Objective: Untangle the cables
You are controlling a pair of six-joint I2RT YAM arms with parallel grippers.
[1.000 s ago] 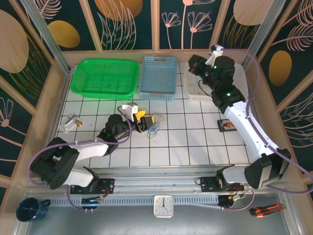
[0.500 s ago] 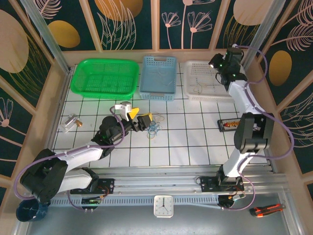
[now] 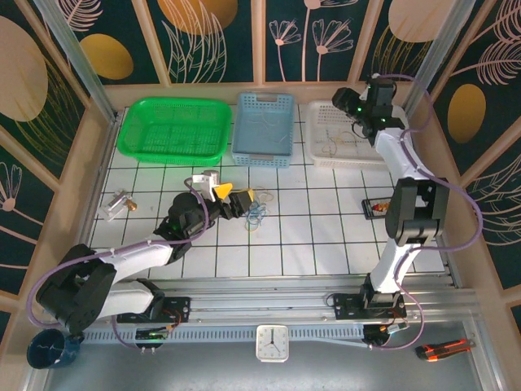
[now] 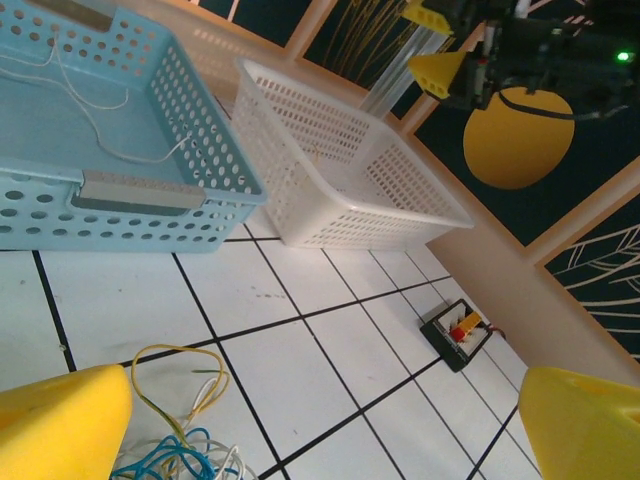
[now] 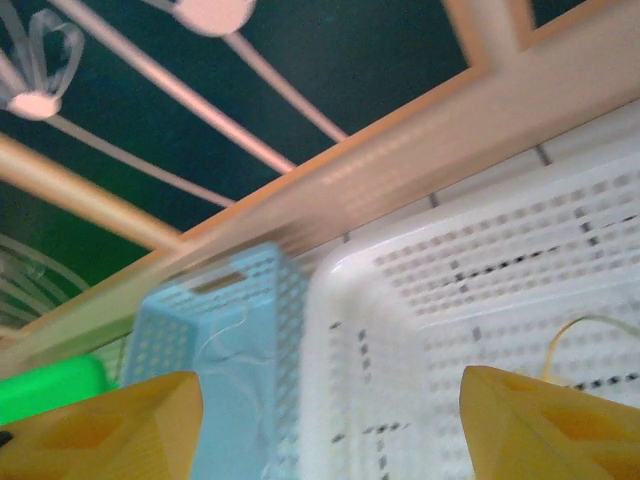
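The cables (image 3: 257,216) are a small tangle of blue, white and yellow wires on the white tiles at mid-table. In the left wrist view the cables (image 4: 170,445) lie low on the left, just inside the left yellow fingertip (image 4: 60,425). My left gripper (image 3: 238,199) (image 4: 320,440) is open, close to the tangle's left side and holding nothing. My right gripper (image 3: 354,110) (image 5: 325,430) hangs open over the white basket (image 3: 342,163), nothing between its fingers. A thin yellowish wire (image 5: 575,330) lies in that white basket (image 5: 400,300). A white wire (image 4: 110,140) lies in the blue basket (image 4: 140,190).
Green basket (image 3: 171,102), blue basket (image 3: 262,159) and the white basket stand in a row along the back wall. A small black tray with orange parts (image 3: 378,208) (image 4: 455,333) sits at the right. A small metal object (image 3: 116,204) lies at the left.
The right arm has moved down and sideways over the white basket and its jaws have opened. The left gripper's jaws opened wider beside the tangle.
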